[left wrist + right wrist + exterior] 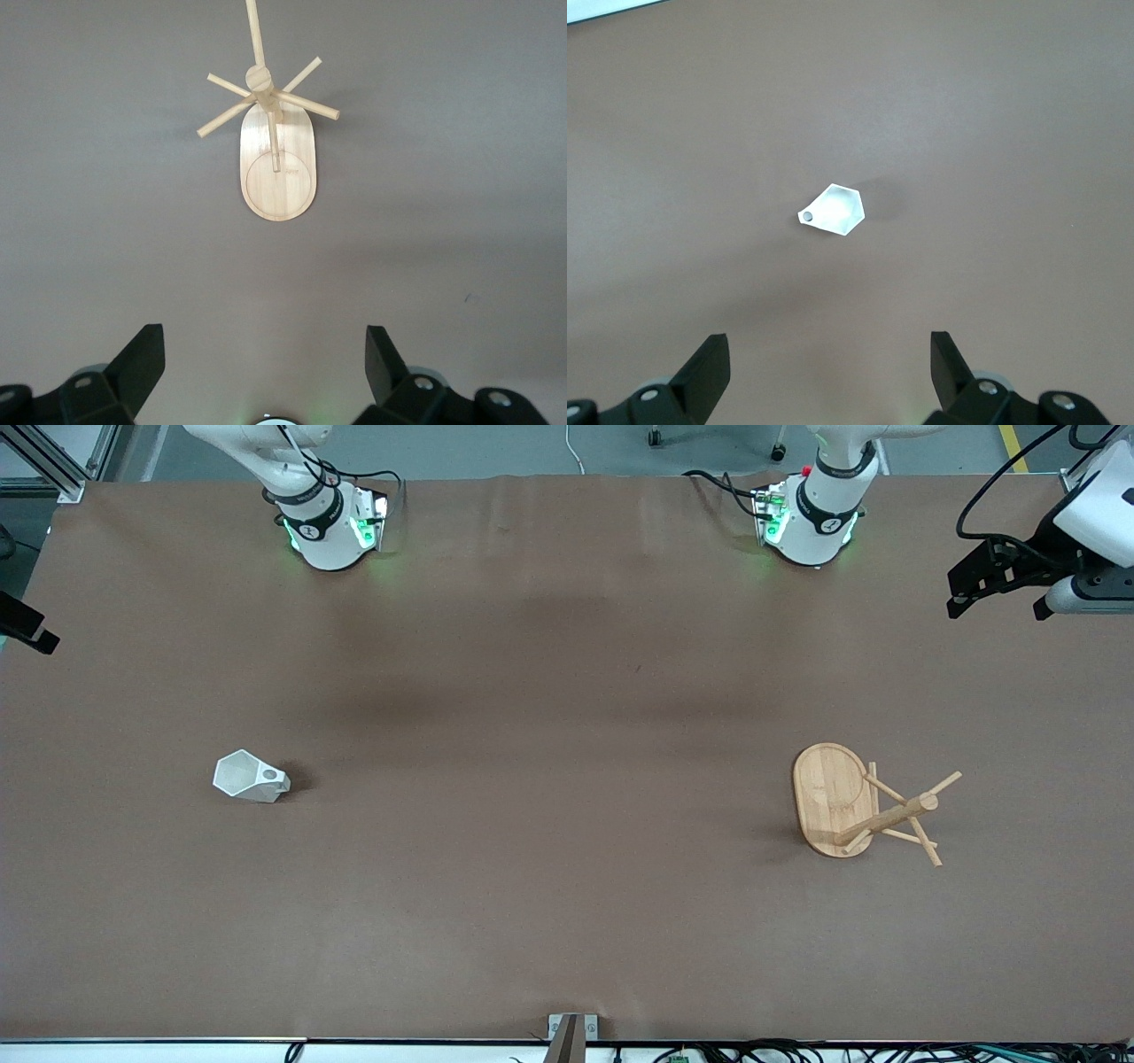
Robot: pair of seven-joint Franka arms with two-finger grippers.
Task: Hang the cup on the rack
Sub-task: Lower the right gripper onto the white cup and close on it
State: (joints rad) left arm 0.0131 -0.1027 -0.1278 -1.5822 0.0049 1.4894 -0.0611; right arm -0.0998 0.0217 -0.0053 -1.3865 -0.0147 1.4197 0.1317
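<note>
The white faceted cup (251, 777) rests on the brown table toward the right arm's end, its handle with the round hole turned toward the rack. It also shows in the right wrist view (837, 210). The bamboo rack (833, 797) stands on its oval base toward the left arm's end, with its post and pegs bare; it also shows in the left wrist view (277, 168). My left gripper (264, 329) is open and empty, held high above the rack's end of the table. My right gripper (829, 336) is open and empty, high above the cup's end of the table (31, 633).
The brown table cover (549, 824) is wide and bare between cup and rack. The two arm bases (328, 531) (811, 522) stand along the table edge farthest from the front camera. A small metal bracket (571, 1032) sits at the nearest edge.
</note>
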